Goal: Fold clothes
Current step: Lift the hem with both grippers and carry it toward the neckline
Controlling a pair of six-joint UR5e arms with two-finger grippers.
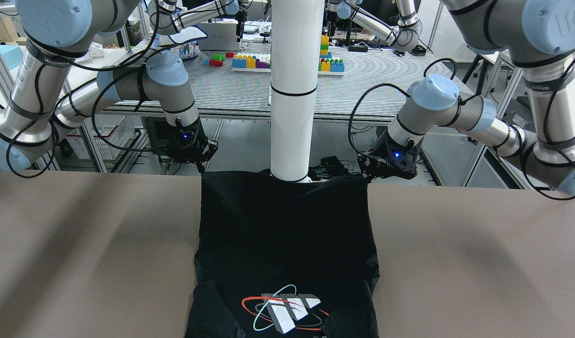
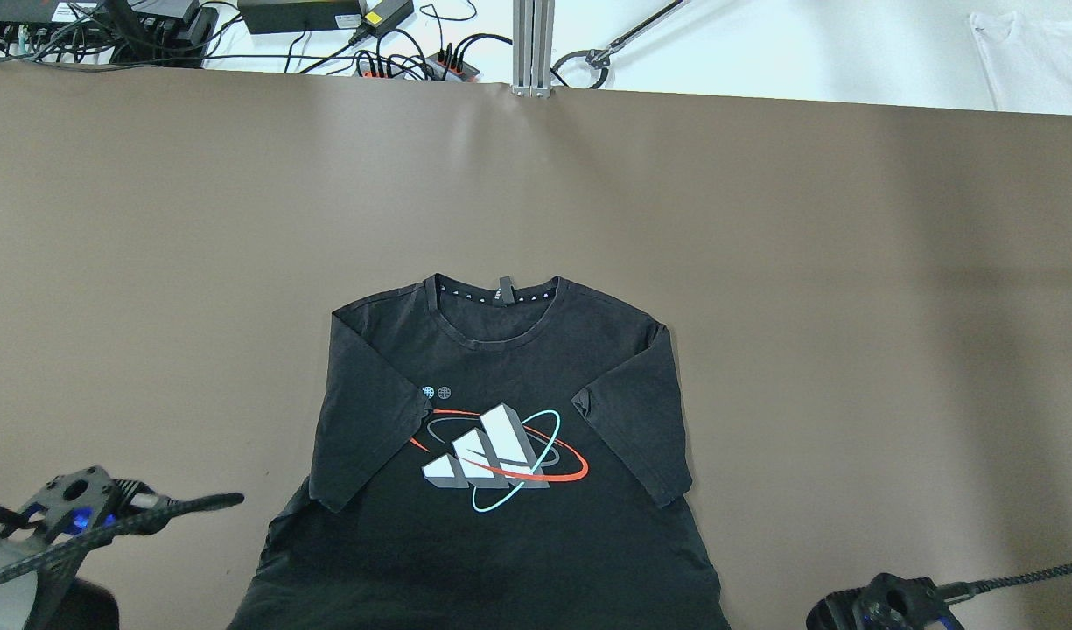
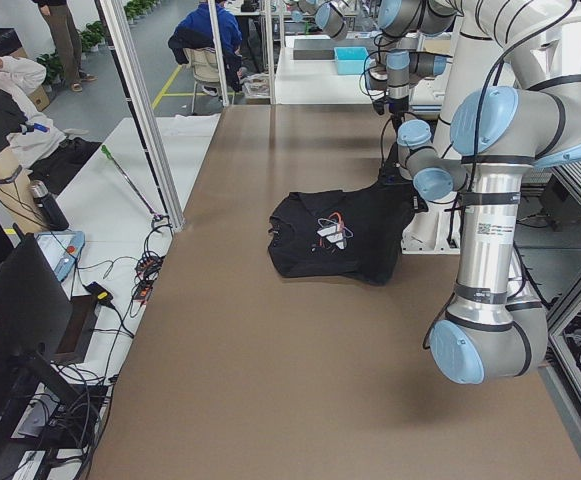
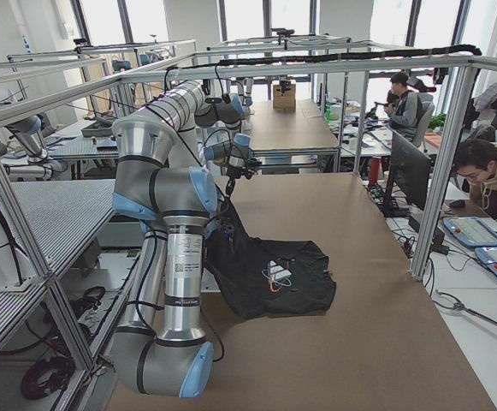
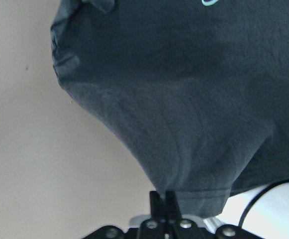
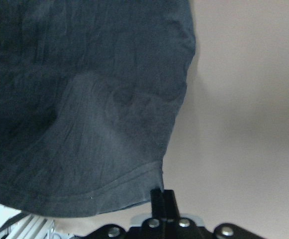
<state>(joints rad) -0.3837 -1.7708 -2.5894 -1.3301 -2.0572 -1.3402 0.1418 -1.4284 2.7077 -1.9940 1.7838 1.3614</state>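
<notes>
The clothes are one black T-shirt (image 2: 500, 534) with a white, red and teal logo, lying face up on the brown table (image 2: 851, 306) with both sleeves folded inward. Its hem end is lifted at the robot-side table edge (image 1: 287, 220). My left gripper (image 1: 368, 176) is shut on one hem corner, and the left wrist view shows its pinch (image 5: 165, 195) on the hem. My right gripper (image 1: 203, 168) is shut on the other hem corner, which also shows in the right wrist view (image 6: 162, 193). The shirt hangs taut between them.
A thick white pole (image 1: 292, 89) stands just behind the lifted hem, between the two arms. Cables and power strips (image 2: 369, 35) lie beyond the table's far edge. Operators sit at desks (image 4: 488, 180) past that edge. Bare brown table lies on both sides of the shirt.
</notes>
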